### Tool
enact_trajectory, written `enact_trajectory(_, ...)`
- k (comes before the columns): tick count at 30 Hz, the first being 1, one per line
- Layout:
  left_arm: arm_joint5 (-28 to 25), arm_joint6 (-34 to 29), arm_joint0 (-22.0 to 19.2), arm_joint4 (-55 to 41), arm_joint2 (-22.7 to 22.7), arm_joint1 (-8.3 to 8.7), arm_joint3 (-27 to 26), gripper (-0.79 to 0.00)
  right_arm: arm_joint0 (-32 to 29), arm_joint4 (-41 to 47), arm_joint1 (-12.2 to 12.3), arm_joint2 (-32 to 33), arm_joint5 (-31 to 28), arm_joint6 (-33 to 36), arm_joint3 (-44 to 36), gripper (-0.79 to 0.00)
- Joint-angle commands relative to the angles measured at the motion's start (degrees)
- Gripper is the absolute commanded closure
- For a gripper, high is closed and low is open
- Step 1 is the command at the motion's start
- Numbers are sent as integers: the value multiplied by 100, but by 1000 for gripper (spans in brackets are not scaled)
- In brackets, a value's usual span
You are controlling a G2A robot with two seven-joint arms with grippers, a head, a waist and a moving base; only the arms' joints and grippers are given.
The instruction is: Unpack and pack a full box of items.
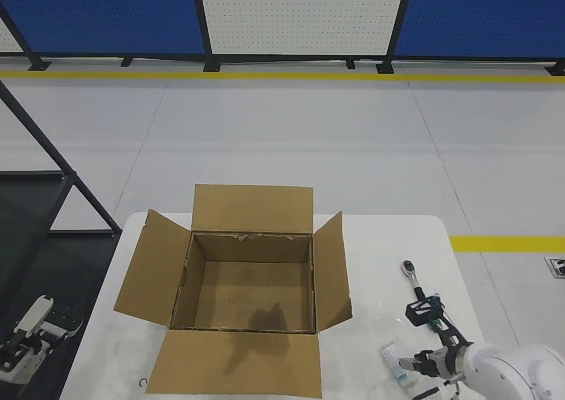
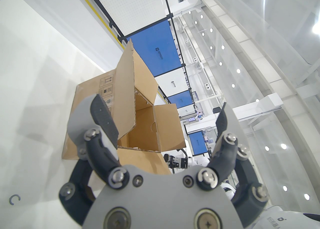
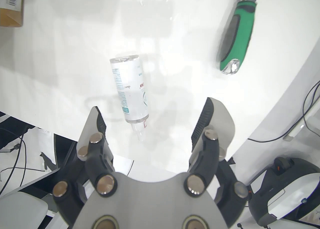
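An open cardboard box (image 1: 252, 290) stands in the middle of the white table (image 1: 382, 240), flaps spread, with nothing showing inside. To its right lie a ratchet tool with a green and black handle (image 1: 422, 297) (image 3: 238, 40) and a small white bottle (image 1: 397, 362) (image 3: 130, 90), which rests on its side. My right gripper (image 3: 152, 120) (image 1: 430, 362) hovers open just behind the bottle's nozzle end, holding nothing. My left gripper (image 2: 162, 120) (image 1: 47, 320) is open and empty, off the table's left side and facing the box (image 2: 140, 115).
A small C-shaped hook (image 2: 14, 200) (image 1: 142, 381) lies near the table's front left corner. A black rack (image 1: 22, 200) stands to the left of the table. Blue and white partition panels (image 1: 302, 25) line the far floor. The table's right edge runs close to the tool.
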Motion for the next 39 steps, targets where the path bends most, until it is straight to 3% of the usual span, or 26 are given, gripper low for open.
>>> enact_trajectory(1, 0, 0, 0, 0, 0, 0, 0, -785, 75, 19, 17, 45, -13, 76, -186, -785)
enact_trajectory(7, 0, 0, 0, 0, 0, 0, 0, -785, 321, -30, 64, 106, 30, 292, -645, -785)
enact_trajectory(20, 0, 0, 0, 0, 0, 0, 0, -785, 321, -30, 64, 106, 30, 292, -645, -785)
enact_trajectory(24, -20, 72, -11, -2, 25, -2, -113, -785, 386, 124, 53, 31, 233, -99, -184, -785)
enact_trajectory(31, -308, -234, 122, -431, -219, 6, -268, -785, 937, 648, 55, -106, 43, -555, 660, -785)
enact_trajectory(39, -506, -409, 366, -707, -462, -4, -369, -785, 891, 1161, 125, 161, -161, -721, 399, -785)
